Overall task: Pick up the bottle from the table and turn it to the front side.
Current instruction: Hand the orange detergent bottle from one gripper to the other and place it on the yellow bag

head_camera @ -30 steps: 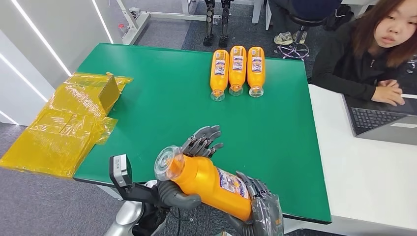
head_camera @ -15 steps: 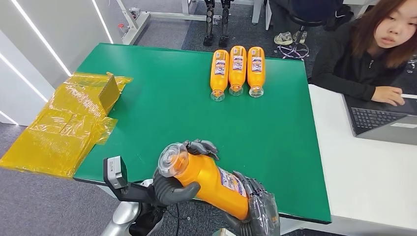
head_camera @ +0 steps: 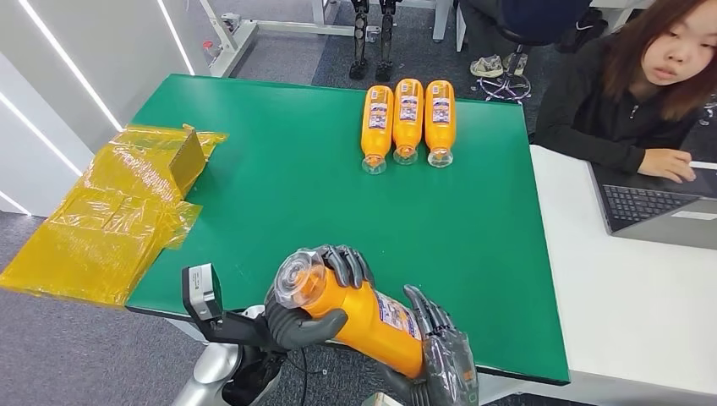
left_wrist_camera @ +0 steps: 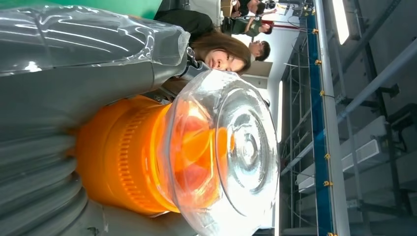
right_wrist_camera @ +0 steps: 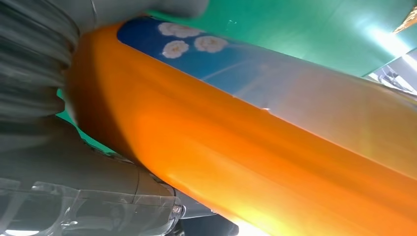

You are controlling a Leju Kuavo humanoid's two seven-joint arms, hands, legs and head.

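An orange bottle point(head_camera: 372, 321) with a clear cap point(head_camera: 295, 282) hangs tilted above the near edge of the green table point(head_camera: 279, 186), cap toward the left. My left hand point(head_camera: 309, 317) wraps its neck just behind the cap, thumb under and fingers over. My right hand point(head_camera: 440, 364) is letting go of its lower body, where a blue and white label point(head_camera: 396, 311) faces up. The left wrist view has the clear cap point(left_wrist_camera: 231, 147) and orange neck point(left_wrist_camera: 123, 157) close up. In the right wrist view the orange body point(right_wrist_camera: 236, 152) and its blue label point(right_wrist_camera: 206, 54) lie against my right hand.
Three more orange bottles point(head_camera: 407, 118) lie side by side at the table's far edge, caps toward me. Yellow plastic wrap and a box point(head_camera: 127, 203) sit off the left side. A person point(head_camera: 643, 93) sits at a white desk point(head_camera: 643, 288) with a laptop point(head_camera: 655, 211) on the right.
My left hand's fingers, spread behind the bottle a second ago, have closed over its neck. The bottle has sunk slightly and turned a little in my hands.
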